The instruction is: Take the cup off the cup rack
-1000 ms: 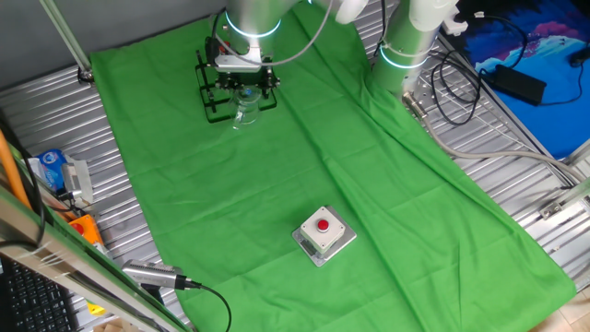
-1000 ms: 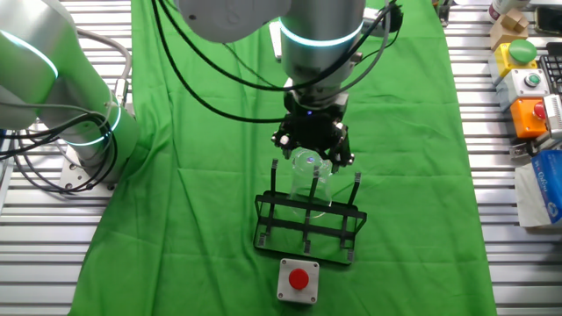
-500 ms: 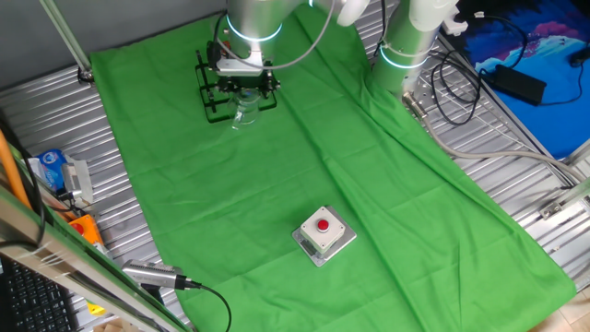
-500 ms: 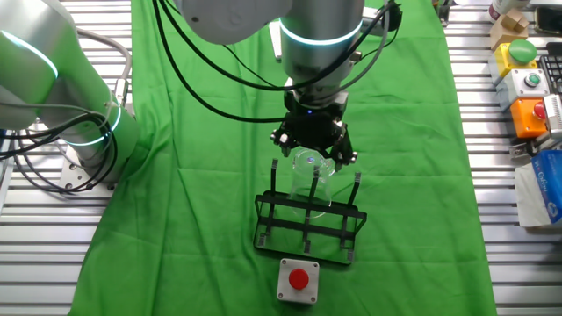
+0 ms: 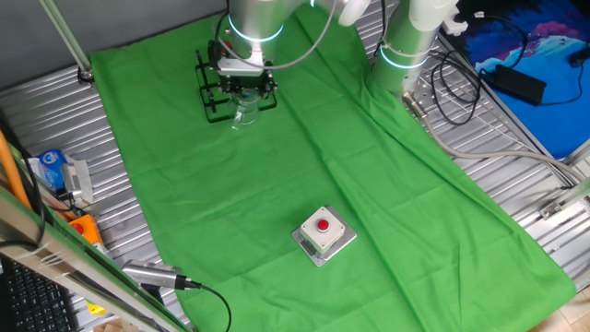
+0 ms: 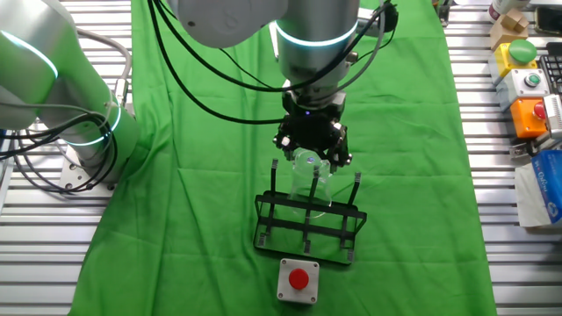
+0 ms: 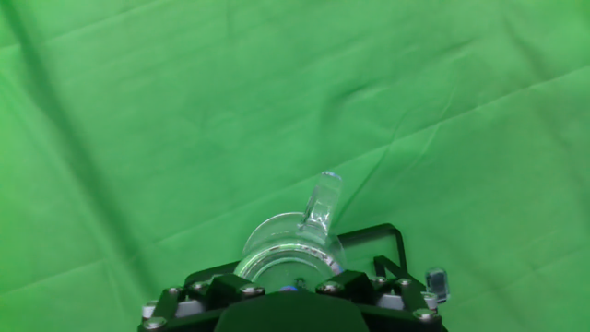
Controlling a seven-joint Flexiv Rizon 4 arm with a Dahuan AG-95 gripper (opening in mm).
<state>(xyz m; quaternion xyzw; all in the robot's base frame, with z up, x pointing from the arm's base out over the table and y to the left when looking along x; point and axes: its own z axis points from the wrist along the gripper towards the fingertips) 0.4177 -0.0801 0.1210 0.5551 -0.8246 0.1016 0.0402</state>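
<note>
The cup (image 6: 306, 165) is a clear glass mug lying tilted on a peg of the black wire cup rack (image 6: 307, 224). In the hand view the cup (image 7: 291, 244) sits right at my jaws with its handle (image 7: 321, 205) pointing away, and a rack corner (image 7: 398, 242) shows to the right. My gripper (image 6: 311, 151) is above the rack and mostly open around the cup's top. In the one fixed view the gripper (image 5: 243, 83) hangs over the rack (image 5: 212, 92) with the cup (image 5: 245, 111) below it.
A grey box with a red button (image 5: 324, 232) stands on the green cloth, and it also shows just in front of the rack in the other fixed view (image 6: 299, 281). A second robot arm base (image 5: 404, 46) stands at the cloth's edge. Button boxes (image 6: 527, 83) lie off the cloth.
My gripper has shifted slightly down while staying around the cup. The cup and rack look almost unmoved.
</note>
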